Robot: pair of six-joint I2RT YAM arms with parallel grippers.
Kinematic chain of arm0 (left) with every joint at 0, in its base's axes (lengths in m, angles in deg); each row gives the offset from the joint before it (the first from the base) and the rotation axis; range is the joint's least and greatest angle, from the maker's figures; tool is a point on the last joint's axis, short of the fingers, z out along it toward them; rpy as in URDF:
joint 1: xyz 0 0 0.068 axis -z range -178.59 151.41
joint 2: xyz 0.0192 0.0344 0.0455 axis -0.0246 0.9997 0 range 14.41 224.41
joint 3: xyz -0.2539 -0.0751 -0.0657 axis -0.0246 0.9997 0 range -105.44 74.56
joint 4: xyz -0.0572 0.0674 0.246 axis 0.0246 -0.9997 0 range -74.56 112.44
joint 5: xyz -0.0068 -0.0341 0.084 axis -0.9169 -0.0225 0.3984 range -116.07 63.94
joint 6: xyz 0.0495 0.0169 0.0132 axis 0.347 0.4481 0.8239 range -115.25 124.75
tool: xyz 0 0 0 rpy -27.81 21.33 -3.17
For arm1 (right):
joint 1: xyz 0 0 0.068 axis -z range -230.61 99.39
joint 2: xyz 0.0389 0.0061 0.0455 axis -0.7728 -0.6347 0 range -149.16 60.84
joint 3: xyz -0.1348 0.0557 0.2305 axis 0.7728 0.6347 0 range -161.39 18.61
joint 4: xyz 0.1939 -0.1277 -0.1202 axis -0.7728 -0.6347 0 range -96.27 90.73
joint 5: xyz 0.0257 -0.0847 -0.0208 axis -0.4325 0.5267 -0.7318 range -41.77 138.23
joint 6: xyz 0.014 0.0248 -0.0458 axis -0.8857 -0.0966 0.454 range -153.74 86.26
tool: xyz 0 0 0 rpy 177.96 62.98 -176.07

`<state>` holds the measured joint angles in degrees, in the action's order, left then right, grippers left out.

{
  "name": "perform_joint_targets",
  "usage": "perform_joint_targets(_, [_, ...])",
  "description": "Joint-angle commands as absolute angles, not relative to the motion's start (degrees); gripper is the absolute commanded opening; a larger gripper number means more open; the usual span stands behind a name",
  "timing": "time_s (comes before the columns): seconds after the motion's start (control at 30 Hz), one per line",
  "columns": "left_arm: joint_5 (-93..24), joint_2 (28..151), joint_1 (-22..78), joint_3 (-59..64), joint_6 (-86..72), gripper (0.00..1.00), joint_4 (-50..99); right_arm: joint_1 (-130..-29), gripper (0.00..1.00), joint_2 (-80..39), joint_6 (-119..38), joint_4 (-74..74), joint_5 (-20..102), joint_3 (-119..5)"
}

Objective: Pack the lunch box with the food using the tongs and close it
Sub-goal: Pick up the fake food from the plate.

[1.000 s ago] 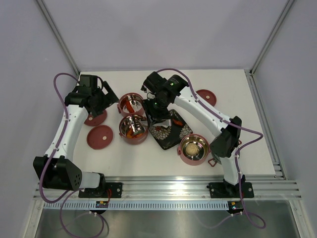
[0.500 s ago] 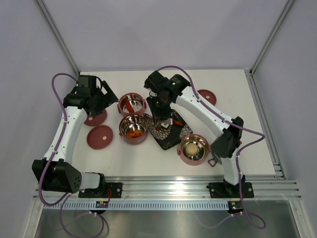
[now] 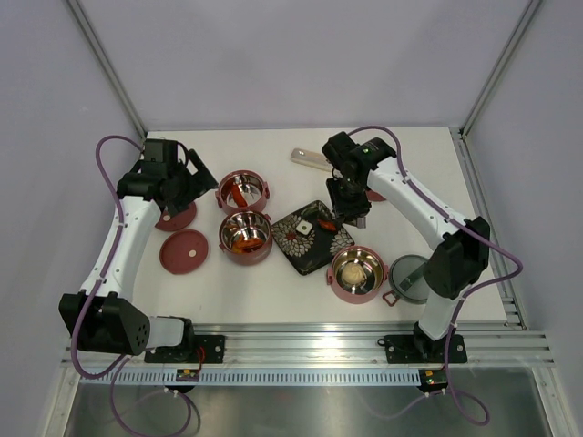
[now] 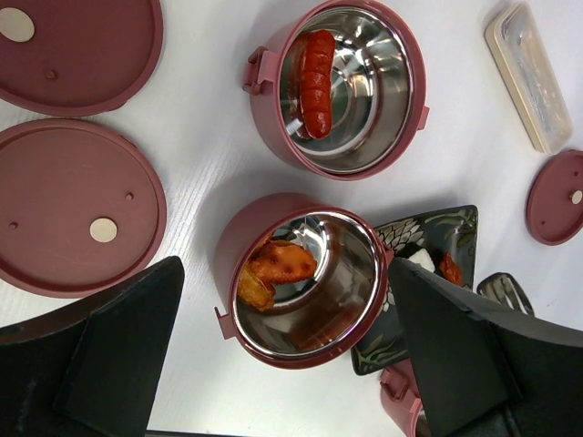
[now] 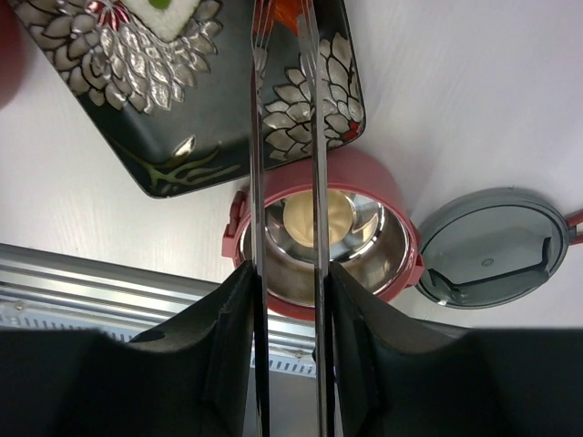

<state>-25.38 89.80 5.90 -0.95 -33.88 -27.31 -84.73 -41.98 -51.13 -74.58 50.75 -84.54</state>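
Observation:
Three dusty-red lunch box bowls stand open. One (image 3: 243, 191) holds a red sausage (image 4: 314, 68), one (image 3: 245, 237) holds orange chunks (image 4: 273, 264), and one (image 3: 356, 271) holds a beige ball (image 5: 319, 216). My right gripper (image 5: 285, 300) is shut on the silvery tongs (image 5: 255, 182). Their two arms run forward over the ball bowl to the black flower plate (image 5: 182, 91), with the tips at a red-orange piece (image 5: 287, 11). My left gripper (image 4: 301, 364) hangs open left of the bowls with nothing in it. The grey handled lid (image 3: 412, 276) lies right of the ball bowl.
Two dark-red disc lids (image 3: 184, 251) (image 3: 173, 217) lie at the left and a third (image 3: 378, 179) at the back right. A translucent oblong case (image 3: 310, 157) lies behind the plate. A small white square (image 4: 421, 259) sits on the plate.
My right arm has swung right with the tongs, from over the plate's left end to its right end. The case and the grey lid are now uncovered. The left arm is still.

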Motion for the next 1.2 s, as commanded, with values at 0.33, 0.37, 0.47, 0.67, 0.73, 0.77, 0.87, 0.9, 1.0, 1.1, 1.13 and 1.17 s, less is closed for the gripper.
perform_joint_targets(0.33, [-24.84, 88.85, 5.63, -1.47, -34.28, 0.99, -25.19, -84.62, 0.5, -43.66, -46.66, -71.6, 52.45, -84.13])
perform_joint_targets(0.37, [-24.83, 88.77, 5.63, -1.56, -34.28, 0.99, -25.19, -84.62, 0.51, -44.01, -46.49, -71.6, 52.1, -84.22])
perform_joint_targets(0.47, [-24.83, 88.85, 5.63, -1.56, -34.36, 0.99, -25.19, -84.62, 0.51, -44.8, -45.87, -70.64, 51.92, -83.87])
perform_joint_targets(0.67, [-24.92, 89.2, 5.63, -1.64, -34.54, 0.99, -25.19, -84.62, 0.52, -46.3, -44.82, -69.58, 50.86, -83.87])
perform_joint_targets(0.73, [-24.92, 89.29, 5.63, -1.64, -34.63, 0.99, -25.1, -84.62, 0.52, -46.56, -44.64, -69.32, 50.51, -83.43])
perform_joint_targets(0.77, [-24.92, 89.38, 5.63, -1.82, -34.54, 0.99, -25.19, -84.62, 0.52, -46.65, -44.46, -69.32, 50.16, -83.34])
perform_joint_targets(0.87, [-24.92, 89.47, 5.63, -1.91, -34.54, 0.99, -25.19, -84.62, 0.52, -46.74, -44.46, -69.23, 49.55, -82.82])
perform_joint_targets(0.9, [-24.92, 89.55, 5.63, -1.99, -34.54, 0.99, -25.19, -84.62, 0.52, -46.65, -44.38, -69.32, 49.46, -82.64])
perform_joint_targets(1.0, [-25.1, 89.82, 5.63, -2.08, -34.54, 0.99, -25.1, -84.62, 0.53, -46.65, -44.37, -69.32, 48.84, -82.2])
perform_joint_targets(1.1, [-25.1, 89.99, 5.63, -2.08, -34.54, 0.99, -25.02, -84.62, 0.53, -46.47, -44.02, -69.49, 48.49, -81.32])
perform_joint_targets(1.13, [-25.19, 89.99, 5.63, -2.08, -34.54, 0.99, -25.1, -84.62, 0.53, -46.3, -44.11, -69.49, 48.49, -81.15])
perform_joint_targets(1.17, [-25.19, 90.08, 5.63, -2.08, -34.45, 0.99, -25.02, -84.62, 0.54, -46.21, -44.11, -69.67, 48.49, -81.06])
